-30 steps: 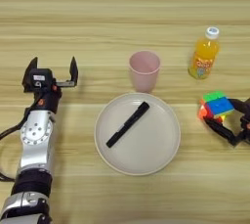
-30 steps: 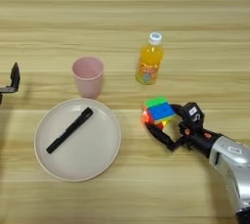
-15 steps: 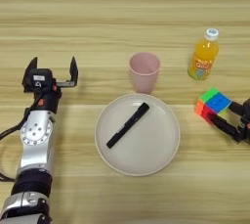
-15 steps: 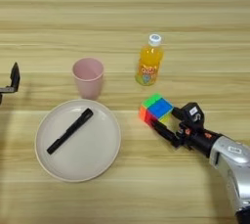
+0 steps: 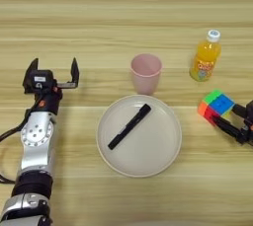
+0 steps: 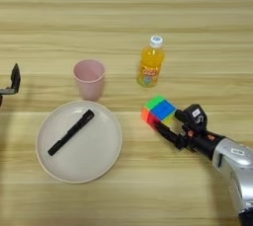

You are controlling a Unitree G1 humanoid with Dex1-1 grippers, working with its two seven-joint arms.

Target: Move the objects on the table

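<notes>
The puzzle cube (image 6: 159, 110), green and blue on top with a red and orange side, rests on the table (image 6: 126, 8) just below the orange bottle (image 6: 149, 62) with its white cap. My right gripper (image 6: 168, 122) is partly closed. Its two black fingers point up-left at the cube's lower right corner, and the cube is gripped between them. Over at the left of the table, my left gripper (image 5: 52, 68) stands open and holds nothing.
A pink cup (image 5: 146, 72) stands upright left of the bottle. Below it a round cream plate (image 5: 158, 156) holds a black pen (image 5: 129, 126) lying diagonally. My left forearm (image 5: 35, 141) runs along the left edge.
My right gripper has partly closed, so the cube is now gripped between its fingers. The left arm has not moved.
</notes>
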